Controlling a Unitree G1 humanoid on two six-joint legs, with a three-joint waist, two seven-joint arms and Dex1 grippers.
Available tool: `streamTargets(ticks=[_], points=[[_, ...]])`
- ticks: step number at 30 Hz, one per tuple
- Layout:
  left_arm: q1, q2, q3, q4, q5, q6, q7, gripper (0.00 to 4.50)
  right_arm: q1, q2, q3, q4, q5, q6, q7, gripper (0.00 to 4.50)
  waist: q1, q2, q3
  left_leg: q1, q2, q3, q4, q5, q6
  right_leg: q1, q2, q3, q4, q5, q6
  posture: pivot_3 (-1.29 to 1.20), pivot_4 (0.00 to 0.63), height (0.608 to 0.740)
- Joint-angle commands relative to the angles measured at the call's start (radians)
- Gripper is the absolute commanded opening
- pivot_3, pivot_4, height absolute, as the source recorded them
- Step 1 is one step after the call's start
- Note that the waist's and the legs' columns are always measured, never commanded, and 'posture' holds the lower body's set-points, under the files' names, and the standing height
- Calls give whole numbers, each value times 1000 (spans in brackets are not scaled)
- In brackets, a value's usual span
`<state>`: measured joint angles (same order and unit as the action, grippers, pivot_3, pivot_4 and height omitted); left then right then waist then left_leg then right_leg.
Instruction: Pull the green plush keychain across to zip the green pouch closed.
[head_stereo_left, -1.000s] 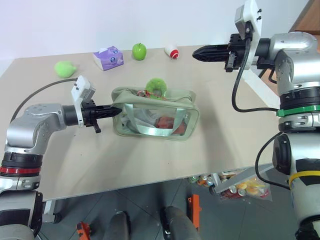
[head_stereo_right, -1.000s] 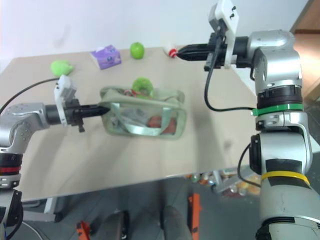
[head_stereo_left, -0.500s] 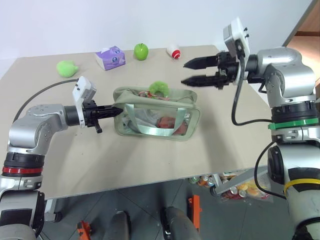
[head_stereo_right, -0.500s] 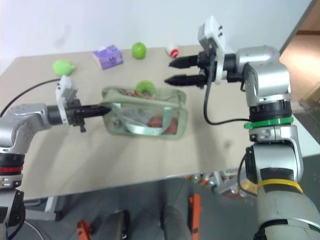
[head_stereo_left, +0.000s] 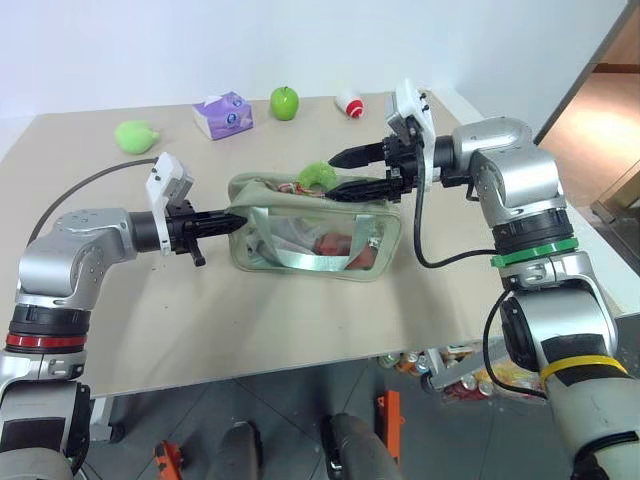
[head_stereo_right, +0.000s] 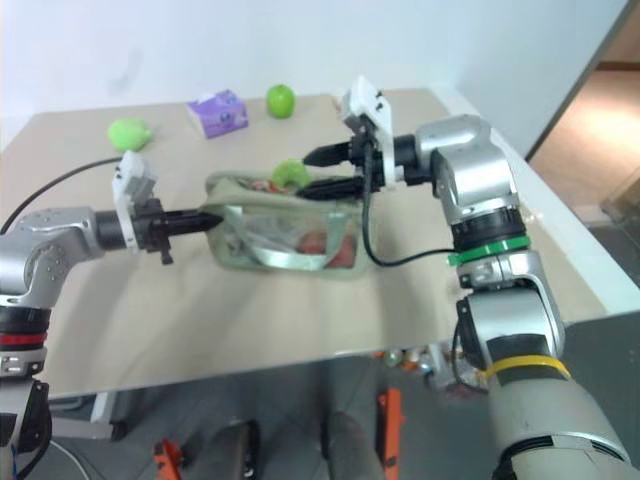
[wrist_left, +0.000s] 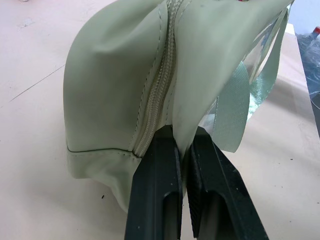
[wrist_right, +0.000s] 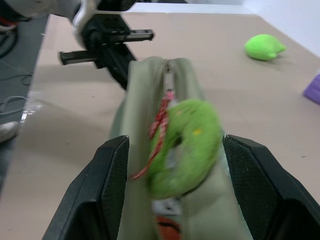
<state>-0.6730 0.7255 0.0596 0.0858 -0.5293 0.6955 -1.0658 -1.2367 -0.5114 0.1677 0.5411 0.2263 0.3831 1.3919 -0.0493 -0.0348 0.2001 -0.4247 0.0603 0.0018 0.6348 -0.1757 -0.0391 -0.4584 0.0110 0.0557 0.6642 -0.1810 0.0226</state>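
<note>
Eye views: green pouch (head_stereo_left: 312, 228) sits mid-bench, zip not yet pulled; green plush keychain (head_stereo_left: 318, 175) on its top near the middle. Right tool (head_stereo_left: 343, 173) has swung in and down from high right, fingers now spread

Left wrist: left tool (wrist_left: 184, 165) clamped on the pouch end fabric

Right wrist: keychain between the open fingers, ungripped; grasp and pull remain

We see beige bench (head_stereo_left: 300, 320) carrying green pouch (head_stereo_left: 310, 235), lime plush blob (head_stereo_left: 134, 135), purple tissue box (head_stereo_left: 222, 113), apple (head_stereo_left: 285, 101).
</note>
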Motion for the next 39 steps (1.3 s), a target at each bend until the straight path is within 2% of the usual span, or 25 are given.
streamTargets(ticks=[1, 15, 18, 24, 25, 32, 39], points=[[3, 7, 21, -42, -9, -1, 9, 0, -50, 11, -1, 44, -25, -64, -1, 3067, 0, 0, 0, 0, 0, 0, 0, 0, 0, 0, 0, 0, 0, 0, 0, 0, 150, 740], [24, 14, 36, -67, -17, 8, 22, 0, -75, 50, -5, 126, -38, -136, 17, 3067, 0, 0, 0, 0, 0, 0, 0, 0, 0, 0, 0, 0, 0, 0, 0, 0, 150, 740], [37, 15, 40, -74, -17, 8, 23, 0, -80, 59, -6, 154, -45, -148, 9, 2211, 0, 0, 0, 0, 0, 0, 0, 0, 0, 0, 0, 0, 0, 0, 0, 0, 150, 740], [46, 11, 44, -83, -23, 13, 33, 0, -78, 61, -16, 157, -37, -153, 15, 157, 0, 0, 0, 0, 0, 0, 0, 0, 0, 0, 0, 0, 0, 0, 0, 0, 150, 740], [46, 12, 44, -84, -24, 13, 35, 0, -78, 61, -16, 157, -37, -154, 14, 28, 0, 0, 0, 0, 0, 0, 0, 0, 0, 0, 0, 0, 0, 0, 0, 0, 150, 740], [48, 9, 39, -86, -31, 14, 40, 0, -73, 33, -23, 153, -41, -149, 9, 28, 0, 0, 0, 0, 0, 0, 0, 0, 0, 0, 0, 0, 0, 0, 0, 0, 150, 740], [42, 5, 29, -72, -29, 12, 34, 0, -123, -42, -64, 176, -22, -123, 20, 28, 0, 0, 0, 0, 0, 0, 0, 0, 0, 0, 0, 0, 0, 0, 0, 0, 150, 740]])
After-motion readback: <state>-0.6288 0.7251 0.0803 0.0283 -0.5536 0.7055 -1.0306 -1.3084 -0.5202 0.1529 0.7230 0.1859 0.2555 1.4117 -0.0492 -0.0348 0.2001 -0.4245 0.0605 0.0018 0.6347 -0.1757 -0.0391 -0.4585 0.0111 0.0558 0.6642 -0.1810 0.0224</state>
